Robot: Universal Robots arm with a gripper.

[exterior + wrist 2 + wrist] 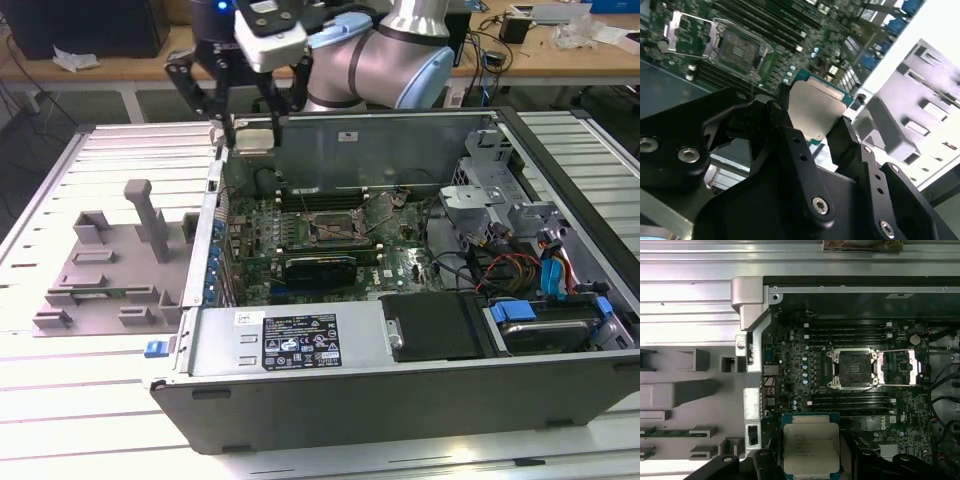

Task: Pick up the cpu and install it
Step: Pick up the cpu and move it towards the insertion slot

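In the upper left of the exterior view, the end effector (252, 128) clamps the cpu (252, 142) above the case (400, 140) wall; a tilted, misaligned descent could bend pins in the socket (335, 232).

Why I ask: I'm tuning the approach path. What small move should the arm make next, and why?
Probably carry the cpu sideways over the board until it hangs above the socket. The gripper is shut on it near a corner of the case, well off from the socket, which lies open and empty, its frame swung aside.
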